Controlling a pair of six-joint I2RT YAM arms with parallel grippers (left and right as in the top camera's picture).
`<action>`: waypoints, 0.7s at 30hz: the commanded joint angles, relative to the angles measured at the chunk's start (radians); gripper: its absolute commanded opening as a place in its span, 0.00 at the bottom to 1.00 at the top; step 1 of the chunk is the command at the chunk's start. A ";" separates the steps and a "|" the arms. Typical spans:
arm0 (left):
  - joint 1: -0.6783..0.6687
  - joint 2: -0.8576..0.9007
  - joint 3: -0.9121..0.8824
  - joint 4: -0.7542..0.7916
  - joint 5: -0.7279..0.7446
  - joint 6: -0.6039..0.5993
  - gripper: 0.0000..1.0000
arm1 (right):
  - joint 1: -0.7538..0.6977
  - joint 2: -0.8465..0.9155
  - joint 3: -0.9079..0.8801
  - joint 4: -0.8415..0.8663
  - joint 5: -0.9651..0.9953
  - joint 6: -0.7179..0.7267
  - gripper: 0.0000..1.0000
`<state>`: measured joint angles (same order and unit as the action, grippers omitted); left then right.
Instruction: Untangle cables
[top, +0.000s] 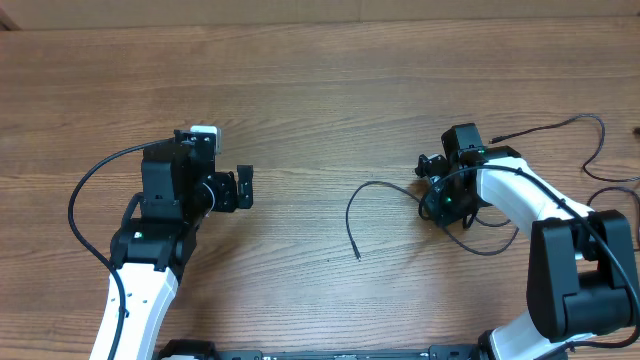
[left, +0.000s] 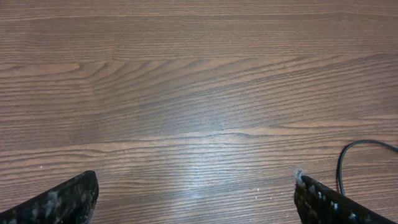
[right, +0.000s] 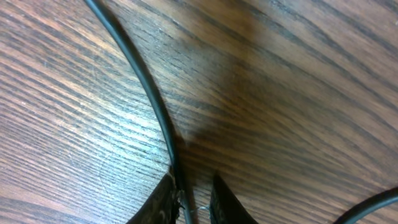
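A thin black cable (top: 352, 205) lies on the wooden table, curving from its free end at centre toward my right gripper (top: 432, 205). More black cable loops (top: 490, 250) lie under the right arm. In the right wrist view the cable (right: 143, 81) runs down between the fingers of my right gripper (right: 194, 186). The jaws are nearly together around it, and it presses against the left finger. Another strand (right: 373, 205) crosses the bottom right corner. My left gripper (top: 243, 187) stands wide open over bare wood (left: 194, 180). A cable loop (left: 364, 143) shows beyond its right finger.
Thicker black wires belong to the arms: one arcs beside the left arm (top: 85, 190), another trails off the right arm (top: 570, 125) toward the table's right edge. The table's far edge (top: 320, 15) runs along the top.
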<state>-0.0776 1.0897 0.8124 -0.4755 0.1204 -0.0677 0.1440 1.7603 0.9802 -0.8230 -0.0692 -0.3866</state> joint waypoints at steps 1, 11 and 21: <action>0.000 -0.003 0.010 0.002 0.011 0.008 1.00 | 0.003 0.020 -0.039 0.026 0.010 -0.006 0.13; 0.000 -0.003 0.010 0.002 0.011 0.008 1.00 | -0.065 0.037 -0.039 0.299 0.142 0.049 0.04; 0.000 -0.003 0.010 0.002 0.011 0.008 1.00 | -0.428 0.108 -0.039 0.313 0.182 0.245 0.04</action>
<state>-0.0776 1.0897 0.8124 -0.4755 0.1204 -0.0677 -0.1551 1.7992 0.9821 -0.5034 0.0601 -0.2565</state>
